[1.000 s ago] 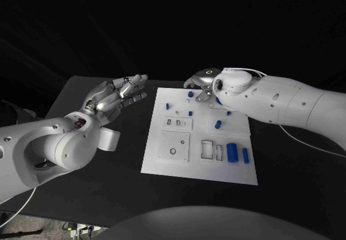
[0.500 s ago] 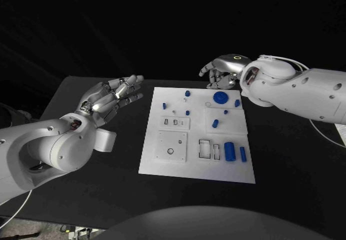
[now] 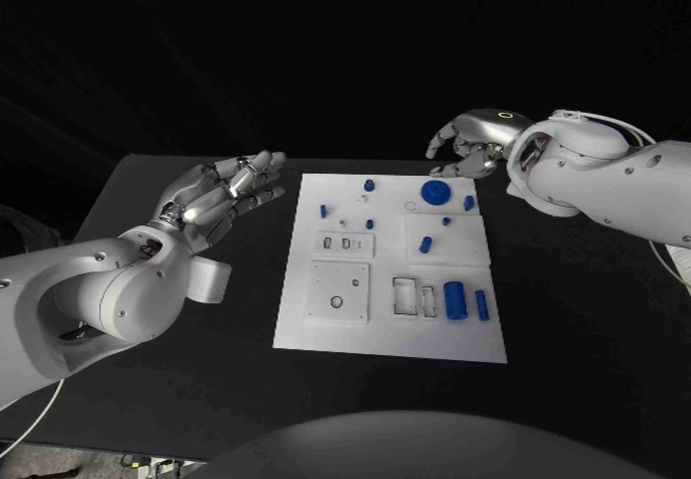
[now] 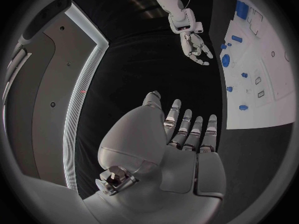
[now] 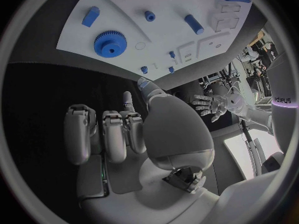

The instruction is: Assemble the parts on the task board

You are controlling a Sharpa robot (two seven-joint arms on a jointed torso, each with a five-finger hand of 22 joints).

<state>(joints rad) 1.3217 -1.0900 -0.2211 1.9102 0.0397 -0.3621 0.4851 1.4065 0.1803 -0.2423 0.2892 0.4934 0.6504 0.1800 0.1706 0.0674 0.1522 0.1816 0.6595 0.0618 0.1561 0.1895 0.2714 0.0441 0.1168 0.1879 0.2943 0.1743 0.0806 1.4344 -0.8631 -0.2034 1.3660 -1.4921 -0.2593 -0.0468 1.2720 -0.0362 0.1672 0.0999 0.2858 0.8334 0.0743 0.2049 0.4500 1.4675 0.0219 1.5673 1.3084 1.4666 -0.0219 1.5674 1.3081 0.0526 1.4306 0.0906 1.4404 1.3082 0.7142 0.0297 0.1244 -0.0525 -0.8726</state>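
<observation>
Black table (image 3: 173, 379) with a white board (image 3: 325, 334) lying flat at its middle. Left of the board, the left hand (image 3: 216, 195) hovers over the dark surface, fingers straight and spread, holding nothing. Small blue parts dot the board: pegs (image 3: 368, 186) along its far half, a toothed gear (image 3: 436, 192) near the far edge, a larger cylinder (image 3: 455, 299) toward the near right. Beyond the far right corner, the right hand (image 3: 468, 148) hangs with fingers curled inward, empty.

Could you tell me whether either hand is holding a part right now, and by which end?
Neither: the left hand and the right hand hold nothing.
</observation>
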